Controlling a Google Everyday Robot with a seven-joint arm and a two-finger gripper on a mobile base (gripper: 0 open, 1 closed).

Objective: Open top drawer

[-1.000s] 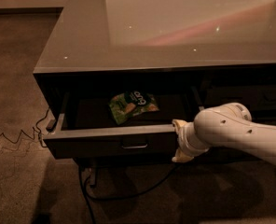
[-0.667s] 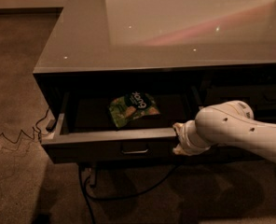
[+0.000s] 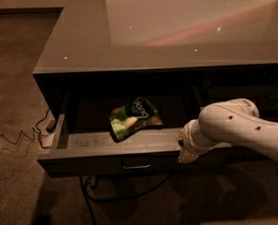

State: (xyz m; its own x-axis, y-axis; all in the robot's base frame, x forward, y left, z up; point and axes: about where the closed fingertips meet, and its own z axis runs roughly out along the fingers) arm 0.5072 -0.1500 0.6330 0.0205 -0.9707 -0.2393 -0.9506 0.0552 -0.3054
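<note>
The top drawer of the dark grey cabinet stands pulled out toward me. Its scuffed grey floor shows, and its small metal pull sits at the centre of the front. A green snack bag lies inside, near the middle. My gripper, on the end of the white arm, is at the right end of the drawer's front edge, right of the pull. Whether it touches the front I cannot tell.
The cabinet's glossy grey top overhangs the back of the drawer. A black cable runs under the drawer, and a thin cable trails across the brown carpet on the left. Another dark drawer front sits to the right.
The drawer has slid further out toward me, and more of its floor shows. The gripper has moved slightly toward me with the drawer's front edge.
</note>
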